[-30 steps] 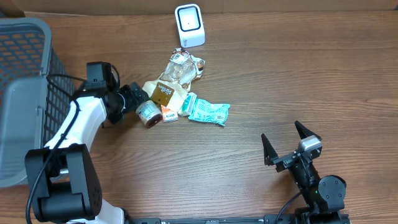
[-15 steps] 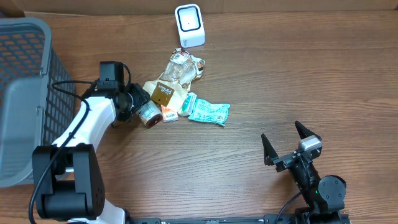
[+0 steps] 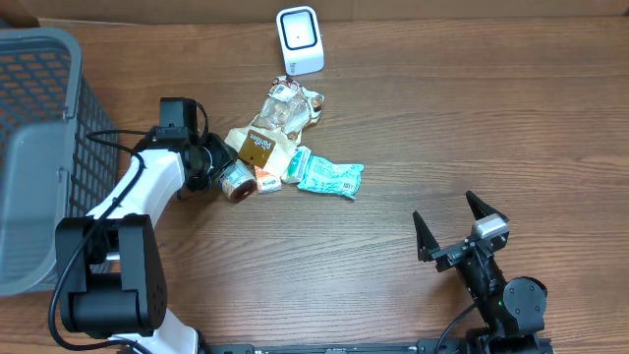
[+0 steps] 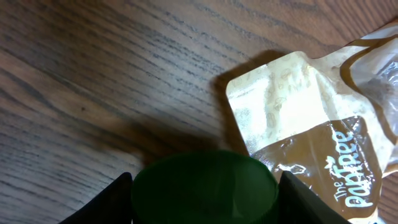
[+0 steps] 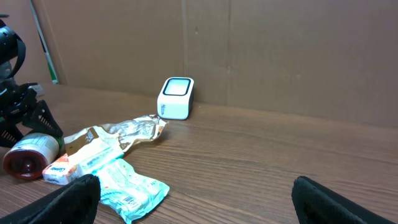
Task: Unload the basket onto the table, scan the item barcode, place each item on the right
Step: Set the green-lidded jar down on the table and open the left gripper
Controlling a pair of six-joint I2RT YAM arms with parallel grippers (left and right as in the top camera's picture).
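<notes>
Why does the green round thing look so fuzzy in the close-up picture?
Left wrist view: the green jar top is probably too close to the lens, so it blurs, while the pouch and wooden table look sharp. Overhead view: the jar is partly hidden by the left claw's fingers. Right wrist view: its own fingers are dark blurs.

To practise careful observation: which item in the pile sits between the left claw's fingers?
The small round green-lidded jar, lying on its side. The other items are flat packets.

White scanner (image 5: 175,98) before the cardboard wall (image 5: 280,56); can (image 5: 30,157) and teal packet (image 5: 129,190) at left.
</notes>
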